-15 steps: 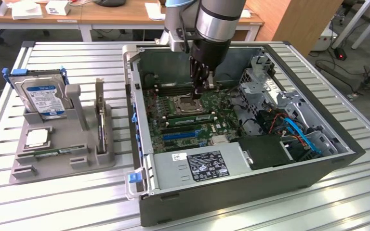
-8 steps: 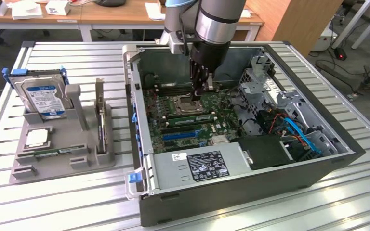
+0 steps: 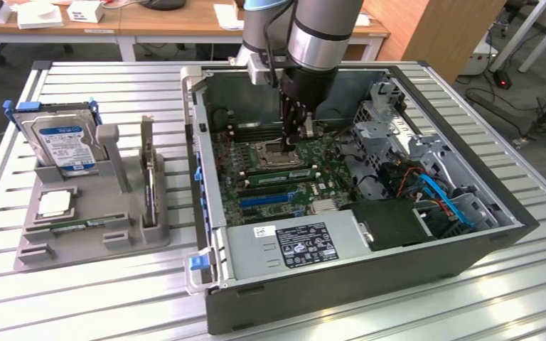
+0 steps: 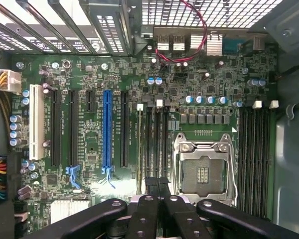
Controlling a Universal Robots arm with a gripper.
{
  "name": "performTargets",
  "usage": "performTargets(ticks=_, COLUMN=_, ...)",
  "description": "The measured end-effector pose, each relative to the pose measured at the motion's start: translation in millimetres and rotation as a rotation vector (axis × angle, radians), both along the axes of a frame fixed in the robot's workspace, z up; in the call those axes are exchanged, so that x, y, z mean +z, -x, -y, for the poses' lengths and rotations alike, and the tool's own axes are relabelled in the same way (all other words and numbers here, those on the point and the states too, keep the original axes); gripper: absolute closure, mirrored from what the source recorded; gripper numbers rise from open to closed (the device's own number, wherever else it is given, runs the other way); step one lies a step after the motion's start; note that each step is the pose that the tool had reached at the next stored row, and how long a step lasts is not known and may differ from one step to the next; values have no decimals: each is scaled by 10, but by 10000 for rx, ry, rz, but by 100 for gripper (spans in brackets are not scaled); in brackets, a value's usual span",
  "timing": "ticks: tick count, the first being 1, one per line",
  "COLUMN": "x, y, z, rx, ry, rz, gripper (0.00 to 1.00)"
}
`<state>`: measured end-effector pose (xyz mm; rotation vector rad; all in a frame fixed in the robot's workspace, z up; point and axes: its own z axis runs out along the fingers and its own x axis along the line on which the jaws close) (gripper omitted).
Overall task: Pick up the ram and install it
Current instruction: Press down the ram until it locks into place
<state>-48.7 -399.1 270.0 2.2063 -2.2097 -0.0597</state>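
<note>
So the pincer (image 3: 290, 145) is down inside the open PC case (image 3: 349, 284), fingers (image 4: 157, 186) shut tight together right over the motherboard (image 3: 283, 177), just next to the empty CPU socket (image 4: 203, 172). We can't see anything gripped between them.

The ram (image 3: 283, 175) looks to us like it's already sitting flat in a slot below the socket in the exterior view, close to the pincer tip. In the wrist cam there's a thin stick on edge in the DIMM slots (image 4: 152, 144) beside the socket, prob the same one, but we can't tell for sure.

Further out: PSU (image 3: 297, 245) at the near end of the case, blue SATA cables (image 3: 443, 199) on the exterior view's right. On the surface (image 3: 93, 298) to the exterior view's left, a grey parts holder (image 3: 97, 227) w/ a hard drive (image 3: 62, 142), an upright expansion card (image 3: 147, 170) and a CPU chip (image 3: 55, 204).
</note>
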Motion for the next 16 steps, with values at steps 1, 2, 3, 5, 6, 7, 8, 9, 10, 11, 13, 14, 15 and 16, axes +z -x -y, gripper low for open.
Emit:
performTargets(ticks=1, x=-1, y=0, z=0, rx=0, ry=1, rz=0, gripper=91)
performTargets(ticks=2, x=0, y=0, z=0, rx=0, ry=2, rz=-1, gripper=91)
performTargets(ticks=3, x=0, y=0, z=0, rx=0, ry=2, rz=-1, gripper=91)
performTargets(ticks=5, x=-3, y=0, z=3, rx=-2, ry=-2, rz=2, gripper=91)
performTargets(ticks=6, x=-3, y=0, z=13, rx=-1, ry=-3, rz=1, gripper=91)
performTargets(ticks=7, x=-2, y=0, z=23, rx=0, ry=-2, rz=1, gripper=91)
performTargets(ticks=8, x=-1, y=0, z=34, rx=0, ry=0, rz=0, gripper=91)
performTargets(ticks=9, x=-2, y=0, z=45, rx=0, ry=-1, rz=0, gripper=91)
performTargets(ticks=10, x=-2, y=0, z=56, rx=-1, ry=-1, rz=0, gripper=91)
performTargets(ticks=11, x=-2, y=0, z=63, rx=0, ry=0, rz=0, gripper=91)
performTargets(ticks=13, x=-2, y=0, z=70, rx=-1, ry=-1, rz=1, gripper=91)
performTargets(ticks=14, x=-2, y=0, z=70, rx=-2, ry=-1, rz=0, gripper=91)
performTargets(ticks=15, x=-2, y=0, z=70, rx=-2, ry=-1, rz=0, gripper=91)
performTargets(ticks=16, x=-2, y=0, z=70, rx=-1, ry=-1, rz=0, gripper=91)
